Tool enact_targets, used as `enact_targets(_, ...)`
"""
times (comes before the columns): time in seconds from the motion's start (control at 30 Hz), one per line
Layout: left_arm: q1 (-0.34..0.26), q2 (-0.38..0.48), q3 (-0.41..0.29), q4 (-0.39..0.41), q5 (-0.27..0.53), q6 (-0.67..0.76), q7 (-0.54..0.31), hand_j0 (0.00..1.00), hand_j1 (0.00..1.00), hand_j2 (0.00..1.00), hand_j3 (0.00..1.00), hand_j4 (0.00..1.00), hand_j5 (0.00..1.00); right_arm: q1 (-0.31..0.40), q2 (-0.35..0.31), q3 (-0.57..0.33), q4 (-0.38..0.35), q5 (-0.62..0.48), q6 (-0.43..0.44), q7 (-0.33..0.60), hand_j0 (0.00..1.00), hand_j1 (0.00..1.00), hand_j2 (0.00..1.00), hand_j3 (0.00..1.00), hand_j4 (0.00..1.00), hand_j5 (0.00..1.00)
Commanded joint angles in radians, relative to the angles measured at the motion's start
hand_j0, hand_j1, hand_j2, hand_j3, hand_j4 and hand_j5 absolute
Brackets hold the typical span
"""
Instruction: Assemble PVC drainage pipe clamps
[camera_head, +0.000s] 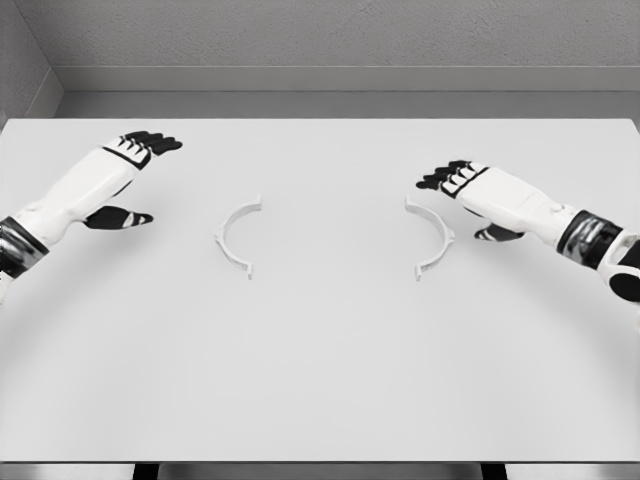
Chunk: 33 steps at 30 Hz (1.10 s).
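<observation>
Hovering my left robot hand (135, 160) and right robot hand (470, 185), fingers spread and empty, outside the two clamp halves (236, 236) (432, 237) lying apart on the counter (320, 380), ready to reach.

We see our left hand (118, 172) coming in from the lower left, fingers extended forward, thumb out to the side, holding nothing. Our right hand (478, 192) enters from the right edge, fingers stretched toward the left, thumb below, also empty.
</observation>
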Motion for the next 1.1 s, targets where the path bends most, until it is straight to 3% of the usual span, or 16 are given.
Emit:
enact_targets(0.0, 0.0, -0.007, -0.009, 0.0, 0.007, 0.0, 0.0, 1.0, 1.0, 1.0, 1.0, 1.0, 1.0, 0.0, 0.004, 0.009, 0.01, -0.003, 0.001, 0.005, 1.0, 1.0, 1.0, 1.0, 1.0, 1.0)
enact_targets(0.2, -0.002, -0.068, -0.018, 0.002, 0.007, 0.0, 0.002, 1.0, 1.0, 1.0, 1.0, 1.0, 1.0, 0.003, 0.001, 0.005, 0.001, -0.01, 0.001, 0.012, 1.0, 1.0, 1.0, 1.0, 1.0, 1.0)
enact_targets(0.6, -0.017, -0.165, -0.026, 0.081, 0.005, 0.0, 0.0, 1.0, 1.0, 1.0, 1.0, 1.0, 1.0, 0.015, 0.002, 0.009, -0.002, -0.002, 0.001, 0.012, 1.0, 1.0, 1.0, 1.0, 1.0, 1.0)
enact_targets(0.9, -0.031, -0.194, -0.026, 0.132, 0.005, 0.0, 0.0, 1.0, 1.0, 1.0, 1.0, 1.0, 1.0, -0.009, 0.005, 0.026, 0.024, 0.003, 0.001, 0.012, 1.0, 1.0, 1.0, 1.0, 1.0, 1.0)
enact_targets(1.07, -0.031, -0.202, -0.027, 0.158, 0.005, 0.0, 0.0, 1.0, 1.0, 1.0, 1.0, 1.0, 1.0, -0.04, 0.034, 0.031, 0.087, 0.004, 0.001, 0.011, 1.0, 1.0, 1.0, 1.0, 1.0, 1.0)
